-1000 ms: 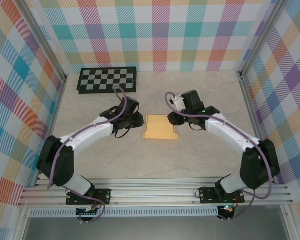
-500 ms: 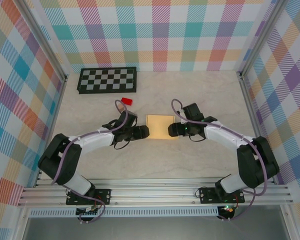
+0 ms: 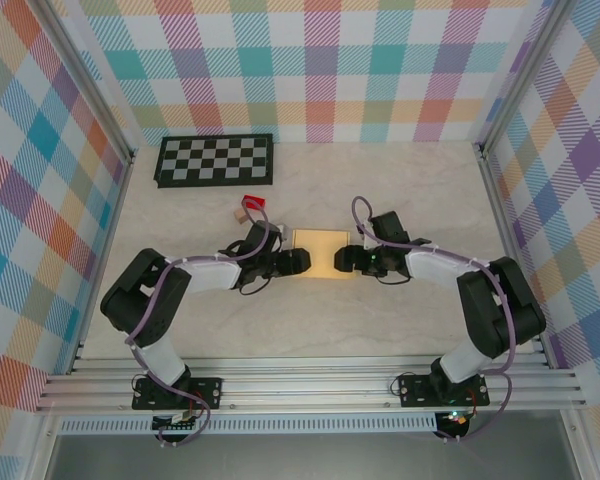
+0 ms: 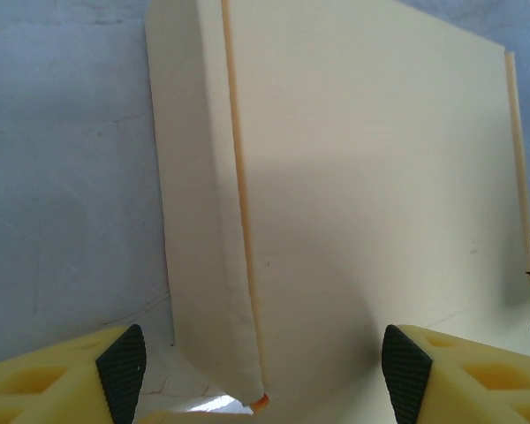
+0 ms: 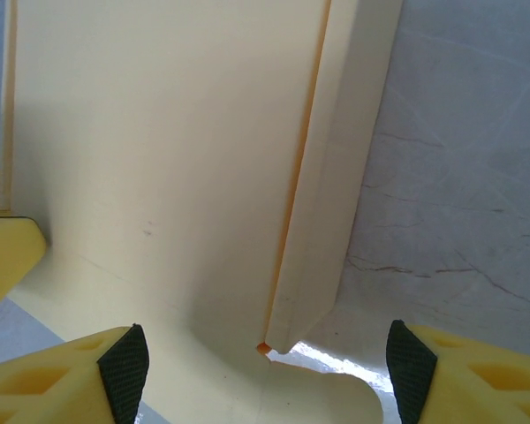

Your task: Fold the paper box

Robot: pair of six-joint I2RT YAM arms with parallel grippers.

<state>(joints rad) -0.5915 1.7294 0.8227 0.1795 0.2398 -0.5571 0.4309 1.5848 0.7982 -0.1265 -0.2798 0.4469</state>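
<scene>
Two sets stand spread: left jaws and right jaws flank the box [image 3: 318, 252] in the middle of the bench [image 3: 400, 320] (each straddles a creased side flap without pinching it). A red block [image 3: 252, 203] lies near, toward the checkerboard [image 3: 215, 159].

The counter [image 3: 420, 190] is a pale, marbled beige surface with faint grey veining; the wrist views show the same veining and a slight sheen.

A checkerboard [image 3: 215, 160], black-framed with dark and light squares, lies flat at the far left of the counter, close to the back wall.

A small red block [image 3: 255, 204] rests on the counter, nearer than the checkerboard's right end and apart from it. A tiny tan cube [image 3: 239, 214] sits just beside the block, on its near left side; whether the two touch cannot be told.

Plaid panels [image 3: 320, 70] in teal, orange, purple and yellow enclose the back and both sides. Aluminium rails [image 3: 310, 392] run along the near edge.
</scene>
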